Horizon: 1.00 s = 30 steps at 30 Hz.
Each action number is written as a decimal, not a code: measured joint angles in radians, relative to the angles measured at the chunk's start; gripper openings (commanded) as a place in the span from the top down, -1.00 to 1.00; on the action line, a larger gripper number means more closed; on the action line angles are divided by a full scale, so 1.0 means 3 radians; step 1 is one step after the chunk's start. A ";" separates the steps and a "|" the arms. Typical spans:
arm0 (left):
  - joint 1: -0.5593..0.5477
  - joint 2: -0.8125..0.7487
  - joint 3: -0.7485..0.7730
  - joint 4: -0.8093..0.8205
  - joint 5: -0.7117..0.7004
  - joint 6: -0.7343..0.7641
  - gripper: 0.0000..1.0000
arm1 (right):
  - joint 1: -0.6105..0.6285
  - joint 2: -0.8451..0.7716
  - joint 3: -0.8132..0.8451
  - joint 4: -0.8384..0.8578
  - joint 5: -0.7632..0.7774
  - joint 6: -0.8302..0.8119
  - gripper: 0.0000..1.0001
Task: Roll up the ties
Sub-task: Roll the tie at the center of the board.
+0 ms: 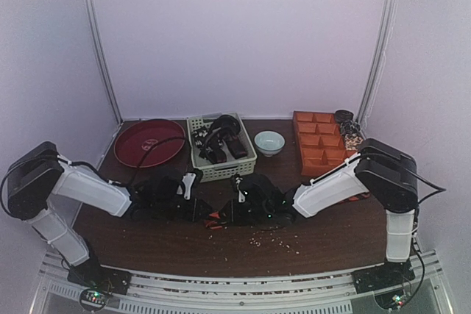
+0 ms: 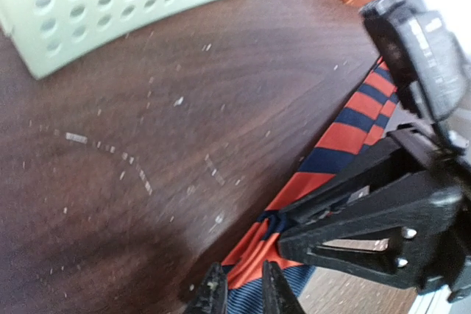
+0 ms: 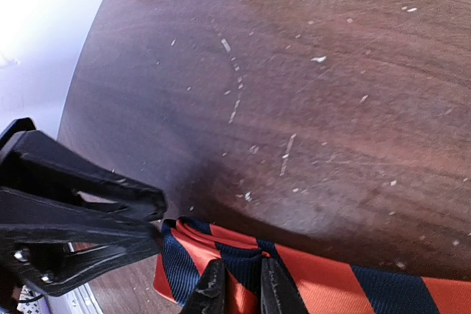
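Striped tie (image 3: 324,273), one, orange-red and dark blue, lies at the lower centre of the top view on the brown table (image 1: 147,244). The left gripper (image 2: 243,284) and right gripper (image 3: 237,284) meet there, each pinched tight on a fold of it. Dark headphones and other dark things fill one pale basket (image 1: 224,174) at centre; their count is unclear. One red plate (image 1: 125,148) sits left of it, and one bowl (image 1: 269,142), one orange tray (image 1: 318,141) and one jar (image 1: 349,129) sit right. Any print is too small to read.
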 measured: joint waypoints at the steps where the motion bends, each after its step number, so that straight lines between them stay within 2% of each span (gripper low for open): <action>1: 0.0000 0.0000 -0.0017 -0.0015 -0.0001 0.0005 0.61 | 0.0015 0.0004 0.0010 -0.0008 0.0000 -0.0005 0.63; 7: 0.0009 0.0006 -0.0028 -0.0109 0.0014 0.0090 0.60 | 0.0051 0.0004 0.0017 -0.0032 0.0008 -0.0057 0.59; 13: 0.0013 0.0122 -0.0029 -0.0102 0.0150 0.0139 0.93 | 0.0053 0.0001 0.0011 -0.0037 0.0011 -0.0067 0.54; 16: 0.0024 0.0128 -0.0037 -0.0095 0.0197 0.0142 0.93 | 0.0053 -0.0010 0.0000 -0.0042 0.0022 -0.0084 0.64; 18: 0.0024 0.0121 -0.0038 -0.0099 0.0203 0.0146 0.79 | 0.0055 -0.0010 -0.0003 -0.0053 0.0023 -0.0111 0.70; 20: 0.0024 0.0085 -0.0041 -0.0122 0.0191 0.0146 0.72 | 0.0055 -0.0010 -0.0003 -0.0061 0.0023 -0.0122 0.71; 22: 0.0024 -0.0001 -0.0061 -0.0168 0.0160 0.0118 0.75 | 0.0055 -0.0010 -0.0005 -0.0060 0.0019 -0.0122 0.71; 26: 0.0023 -0.0292 -0.0188 -0.0266 0.0072 -0.0004 0.97 | 0.0056 -0.0010 -0.0051 0.0010 0.0017 -0.0121 0.71; 30: -0.0008 -0.0491 -0.0455 -0.0292 0.0014 -0.0223 1.00 | 0.0056 -0.0011 -0.0075 0.0055 0.0017 -0.0123 0.71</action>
